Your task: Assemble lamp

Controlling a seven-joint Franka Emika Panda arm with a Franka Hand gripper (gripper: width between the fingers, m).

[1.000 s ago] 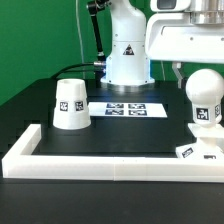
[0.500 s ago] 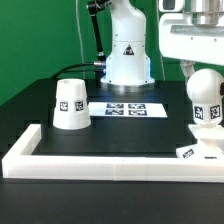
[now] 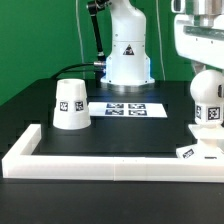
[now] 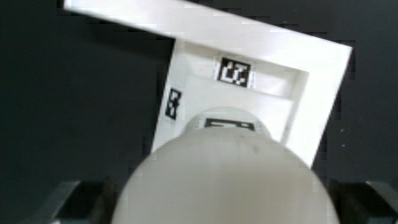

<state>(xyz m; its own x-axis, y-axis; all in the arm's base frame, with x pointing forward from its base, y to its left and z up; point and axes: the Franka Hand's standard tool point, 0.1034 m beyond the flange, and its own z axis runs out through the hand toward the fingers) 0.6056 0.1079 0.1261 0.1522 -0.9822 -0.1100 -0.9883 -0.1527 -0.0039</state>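
— While the end effector [image 3: 207, 72] is closed tight on the rounded white plastic bulb [image 3: 208, 100], what should I watch for from my desk?

— I'd keep it centred. From here the bulb stands in the flat square white plastic base [image 3: 205, 151]. On my wrist feed the base shows beyond the bulb and seems lined up under it, so I wouldn't nudge sideways.

— And then?

— I'd keep the bulb upright, stay at this height, and turn it in the base before I open my grip. The tapered white plastic cone shade [image 3: 70, 103] stands on the worktop [image 3: 120, 135] well apart from the base, so it shouldn't interfere.
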